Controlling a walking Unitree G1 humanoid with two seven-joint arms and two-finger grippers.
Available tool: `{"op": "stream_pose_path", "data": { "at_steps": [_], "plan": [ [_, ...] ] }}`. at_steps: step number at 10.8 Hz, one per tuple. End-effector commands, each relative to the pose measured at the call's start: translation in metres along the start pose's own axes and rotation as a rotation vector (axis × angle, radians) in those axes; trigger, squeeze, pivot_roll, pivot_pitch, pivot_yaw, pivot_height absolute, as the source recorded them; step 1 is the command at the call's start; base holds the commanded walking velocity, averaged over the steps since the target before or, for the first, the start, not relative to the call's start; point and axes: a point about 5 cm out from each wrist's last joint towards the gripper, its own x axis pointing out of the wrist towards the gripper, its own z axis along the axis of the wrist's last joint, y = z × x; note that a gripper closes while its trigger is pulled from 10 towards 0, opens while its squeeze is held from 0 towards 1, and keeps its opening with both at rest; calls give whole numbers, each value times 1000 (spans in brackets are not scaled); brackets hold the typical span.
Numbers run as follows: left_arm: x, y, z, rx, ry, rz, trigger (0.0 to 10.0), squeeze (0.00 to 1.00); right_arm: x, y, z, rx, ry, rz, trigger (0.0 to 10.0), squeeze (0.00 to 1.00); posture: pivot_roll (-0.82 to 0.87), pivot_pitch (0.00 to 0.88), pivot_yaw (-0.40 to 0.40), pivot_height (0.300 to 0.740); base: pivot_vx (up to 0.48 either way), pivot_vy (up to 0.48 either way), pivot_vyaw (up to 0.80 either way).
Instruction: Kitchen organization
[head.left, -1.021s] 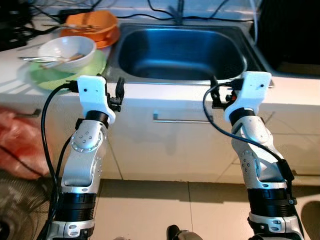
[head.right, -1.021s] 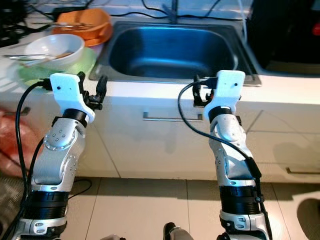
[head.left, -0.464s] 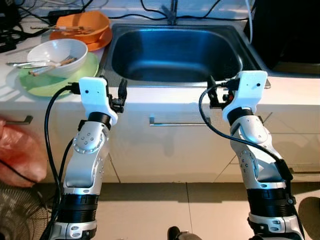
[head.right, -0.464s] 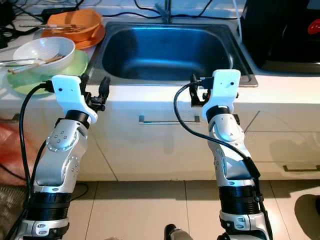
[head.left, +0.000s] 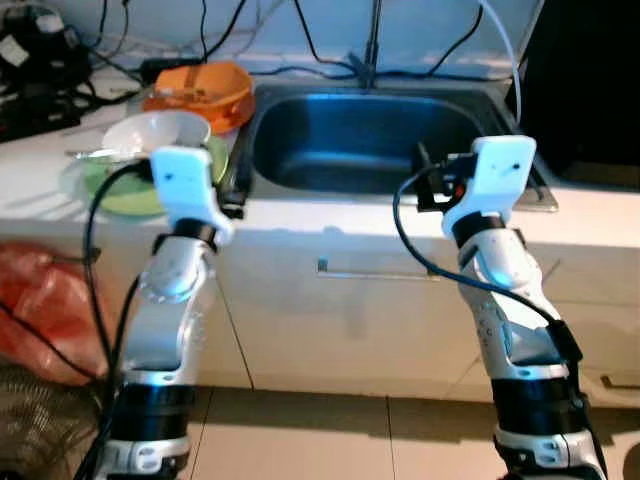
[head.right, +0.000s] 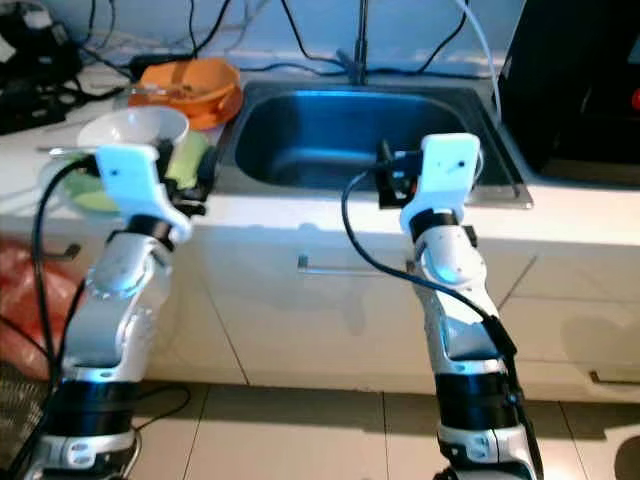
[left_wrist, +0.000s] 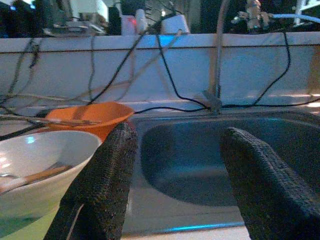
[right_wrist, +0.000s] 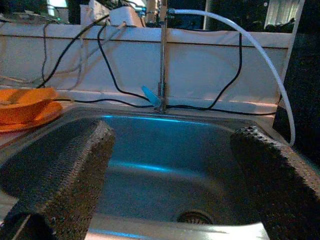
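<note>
A steel sink (head.left: 370, 140) is set into the white counter in front of me. To its left a white bowl (head.left: 155, 133) holding utensils sits on a green plate (head.left: 115, 188), and an orange bowl (head.left: 200, 95) stands behind them. My left gripper (head.left: 232, 185) is open at the counter's front edge, between the white bowl and the sink. In the left wrist view its fingers (left_wrist: 107, 170) frame the sink, with the white bowl (left_wrist: 40, 165) beside them. My right gripper (head.left: 428, 185) is open at the sink's front right rim. Both hold nothing.
A faucet (head.left: 372, 40) and a white hose (right_wrist: 250, 55) rise behind the sink, among black cables along the wall. A black appliance (head.left: 590, 90) stands on the counter at right. A drawer handle (head.left: 375, 270) is below the sink. A red bag (head.left: 40, 310) lies low left.
The whole view has shifted and now takes in more of the back wall. Both grippers stay open at the counter's front edge. The dishes have not moved.
</note>
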Motion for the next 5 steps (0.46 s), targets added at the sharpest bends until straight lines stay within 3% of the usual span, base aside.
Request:
{"op": "stream_pose_path", "data": {
  "at_steps": [1,2,5],
  "plan": [
    [0,3,3,8,-8,6,10000,0,-1,0,4,-6,-27,-12,10000,0,-7,47,27,740,0,0,0],
    [1,1,3,-1,-6,1,10000,0,-1,-1,5,-1,-38,-25,10000,0,-8,46,30,740,0,0,0],
    [1,0,2,-7,0,-7,10000,0,-1,-3,2,0,-20,-35,10000,0,-9,48,32,740,0,0,-717]
  ]
}}
